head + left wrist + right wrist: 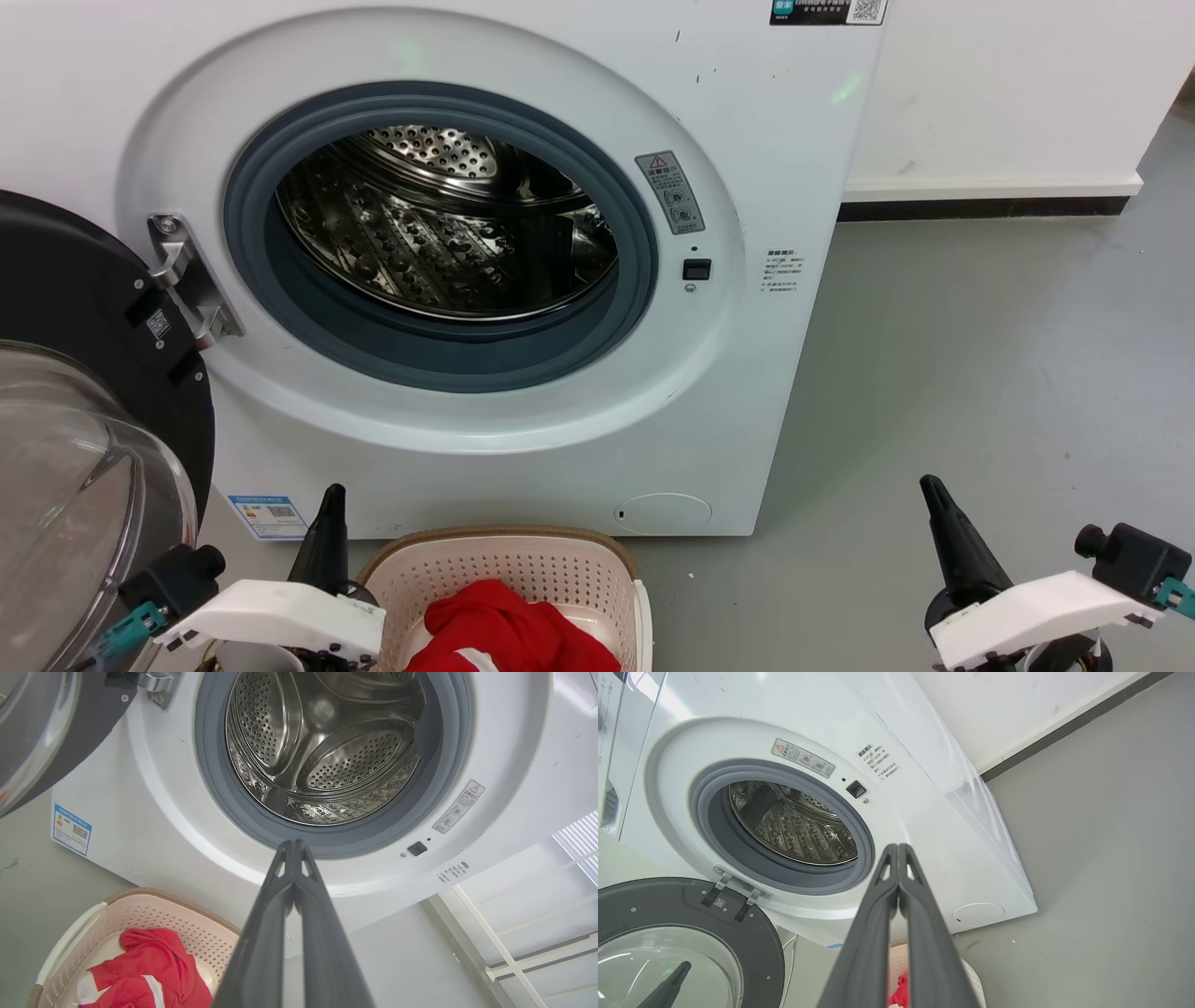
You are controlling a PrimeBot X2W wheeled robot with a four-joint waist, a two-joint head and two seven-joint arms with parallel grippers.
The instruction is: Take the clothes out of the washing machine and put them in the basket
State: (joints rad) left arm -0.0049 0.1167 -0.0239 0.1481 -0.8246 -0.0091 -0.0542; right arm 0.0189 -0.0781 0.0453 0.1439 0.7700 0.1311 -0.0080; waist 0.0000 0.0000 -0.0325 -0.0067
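The white washing machine point(560, 420) stands before me with its door swung open to the left; its steel drum point(448, 224) holds no fabric that I can see. The red clothes point(504, 635) with white trim lie in the cream basket point(523, 551) on the floor in front of the machine. My left gripper point(331, 499) is shut just left of the basket, holding nothing. My right gripper point(932, 490) is shut over bare floor at the lower right, also with nothing in it. The left wrist view shows the clothes point(149, 970) in the basket point(140, 907) below the drum point(327, 751).
The black-framed glass door point(75, 448) hangs open at the left, close to my left arm. Grey floor point(980, 373) stretches right of the machine to a white wall with a dark skirting point(990, 207).
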